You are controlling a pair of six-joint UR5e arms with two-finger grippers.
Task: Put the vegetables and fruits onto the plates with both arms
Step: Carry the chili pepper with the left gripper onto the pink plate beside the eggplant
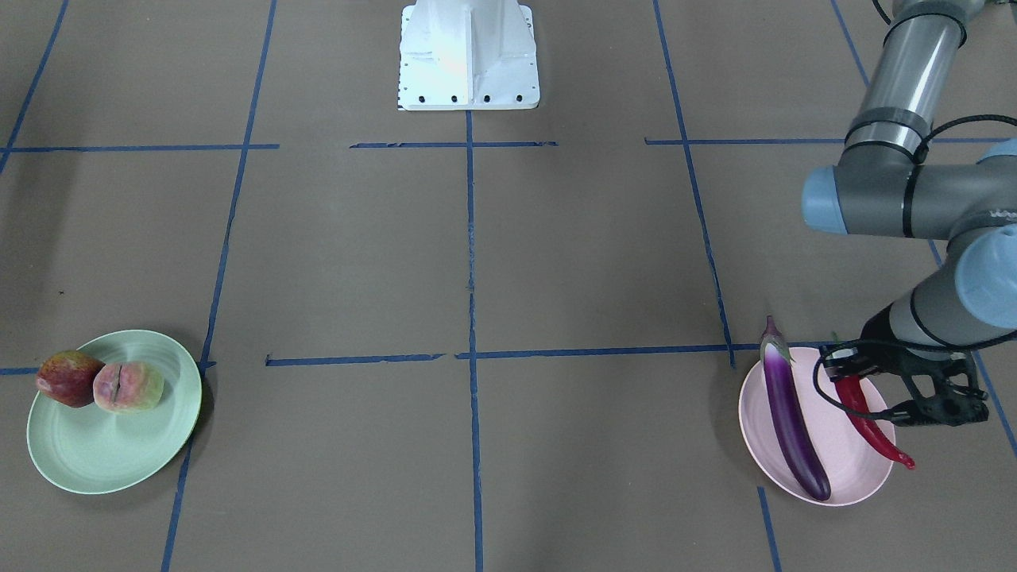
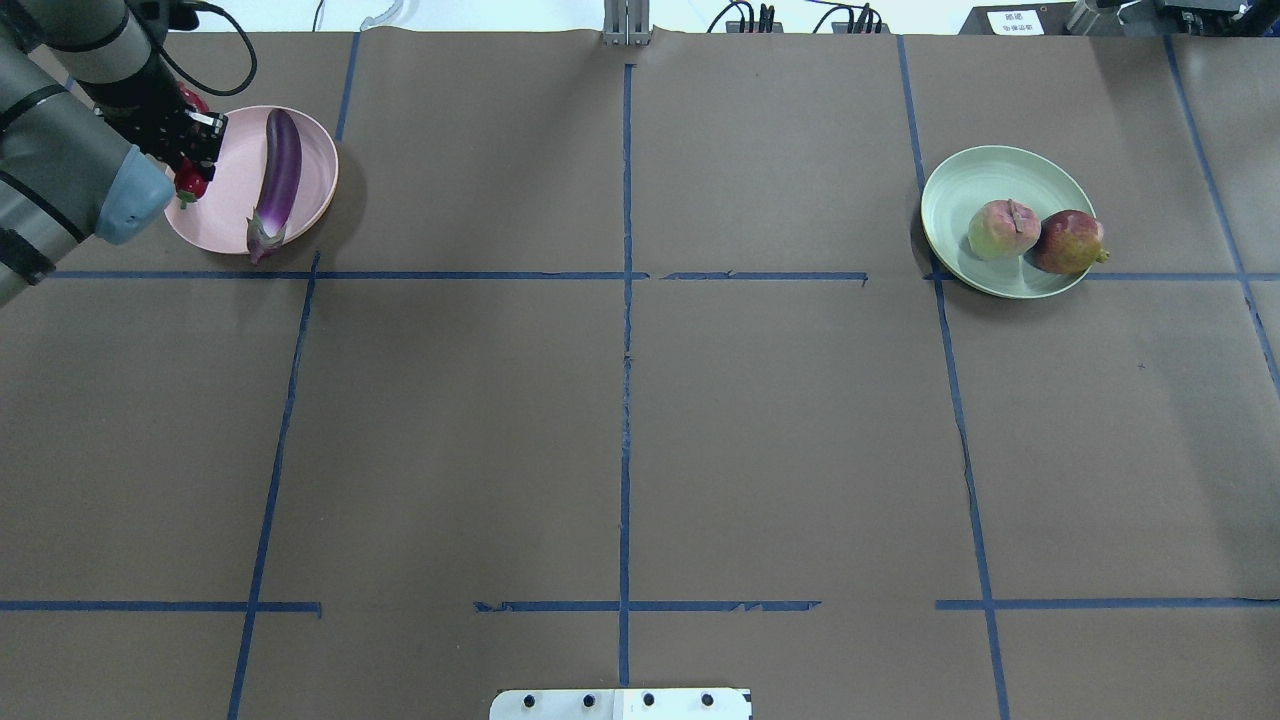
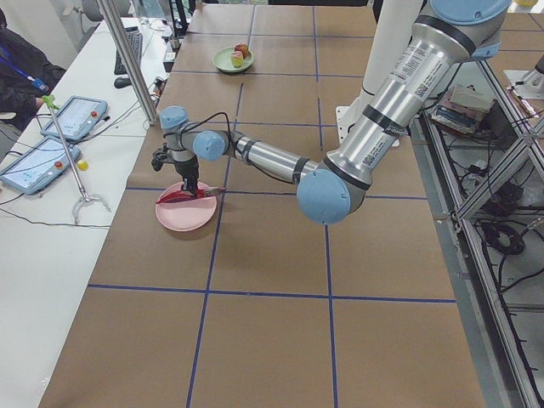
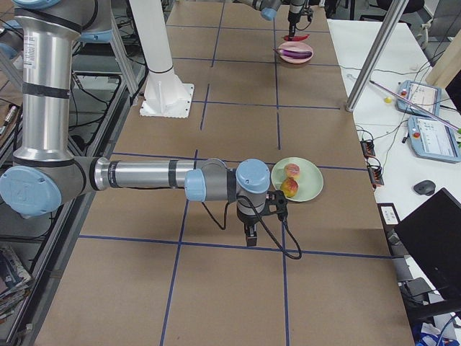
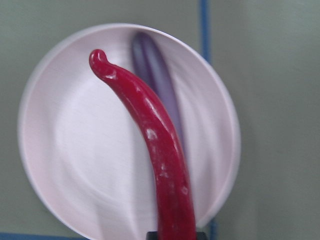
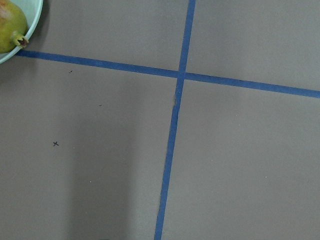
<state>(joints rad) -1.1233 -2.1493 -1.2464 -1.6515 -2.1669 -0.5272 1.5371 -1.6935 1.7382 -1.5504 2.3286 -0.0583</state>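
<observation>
My left gripper (image 1: 854,389) is shut on the stem end of the red chili pepper (image 1: 874,425) and holds it tilted just above the pink plate (image 1: 834,453). In the left wrist view the chili (image 5: 160,150) hangs over the plate (image 5: 75,150). The purple eggplant (image 1: 790,421) lies on the pink plate beside it. The pomegranate (image 1: 67,379) and the peach (image 1: 127,387) sit touching on the green plate (image 1: 103,457). My right gripper (image 4: 250,232) hovers over the table beside the green plate (image 4: 310,189); it is wide open.
The white base block (image 1: 469,56) stands at the robot's edge of the table. Blue tape lines (image 2: 625,300) divide the brown table cover. Operators' tables with tablets (image 3: 51,140) stand beyond the far edge.
</observation>
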